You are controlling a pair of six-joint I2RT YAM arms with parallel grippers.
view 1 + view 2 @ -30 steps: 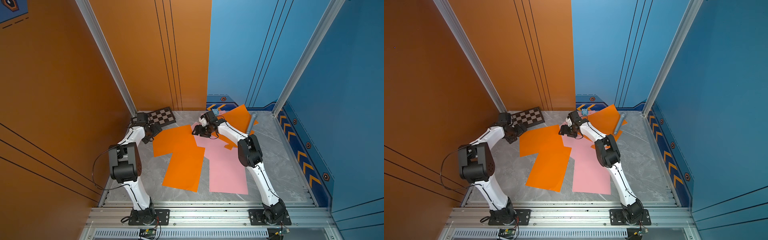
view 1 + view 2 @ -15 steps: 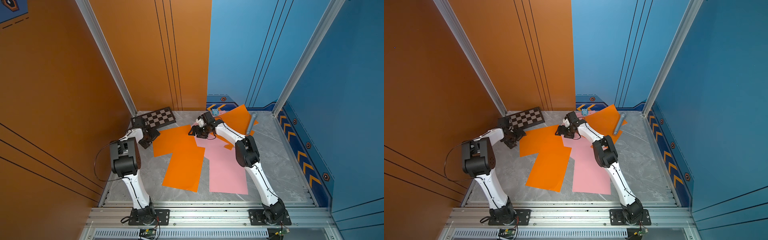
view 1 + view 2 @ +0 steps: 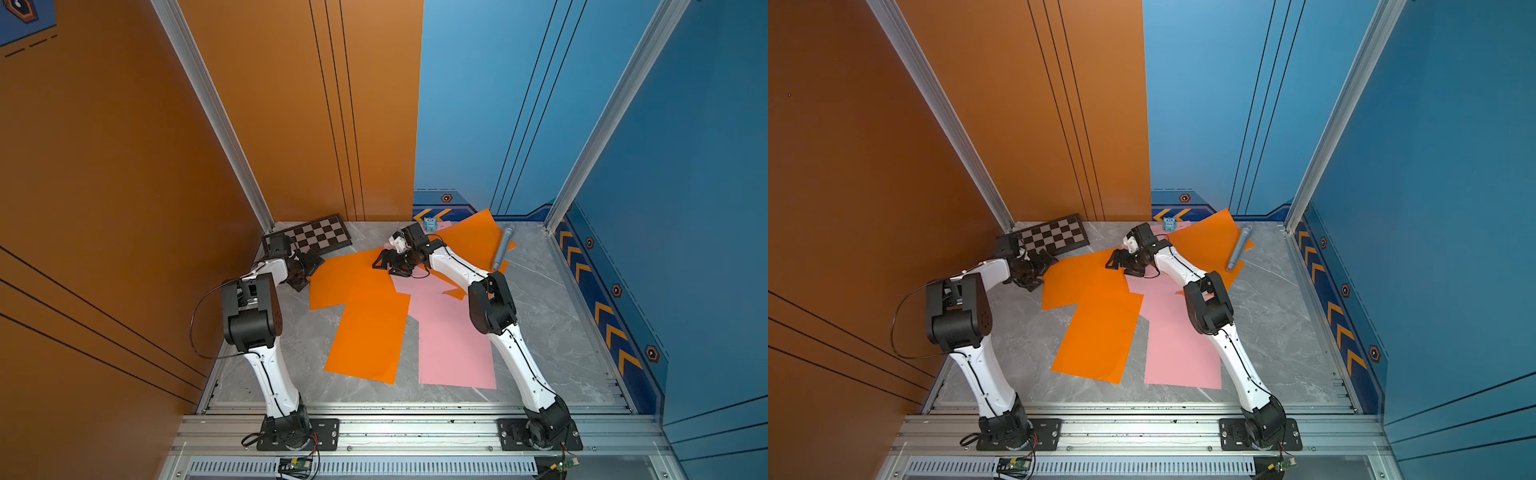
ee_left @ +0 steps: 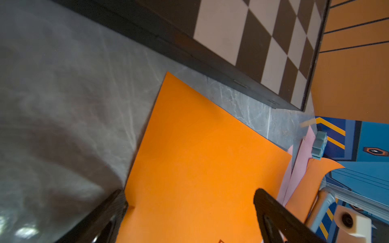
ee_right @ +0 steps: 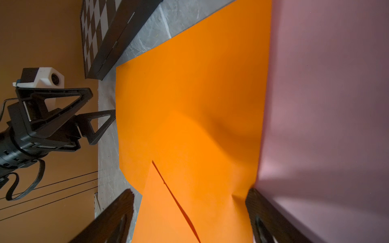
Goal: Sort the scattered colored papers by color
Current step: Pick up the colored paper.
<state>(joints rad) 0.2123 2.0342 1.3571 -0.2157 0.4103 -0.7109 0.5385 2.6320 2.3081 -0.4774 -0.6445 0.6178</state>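
Two overlapping orange papers (image 3: 353, 282) (image 3: 368, 336) lie left of centre, and a third orange paper (image 3: 478, 239) lies at the back right. A pink paper (image 3: 453, 345) stretches toward the front, with another pink paper (image 3: 415, 286) partly under my right arm. My left gripper (image 3: 305, 270) (image 4: 189, 199) is open at the orange sheet's left edge, one finger (image 4: 117, 208) on the grey floor beside it. My right gripper (image 3: 388, 266) (image 5: 189, 195) is open over the same sheet's far corner, which buckles by the finger (image 5: 256, 202) next to the pink sheet (image 5: 326, 105).
A black-and-grey chessboard (image 3: 320, 235) lies flat at the back left, close behind my left gripper. A grey cylinder (image 3: 503, 247) lies on the back orange sheet. A small blue toy (image 3: 430, 224) stands against the back wall. Walls close in on three sides.
My right gripper has opened wider and shifted a little left over the orange sheet's corner. My left gripper has come closer to that sheet's left edge, jaws still wide.
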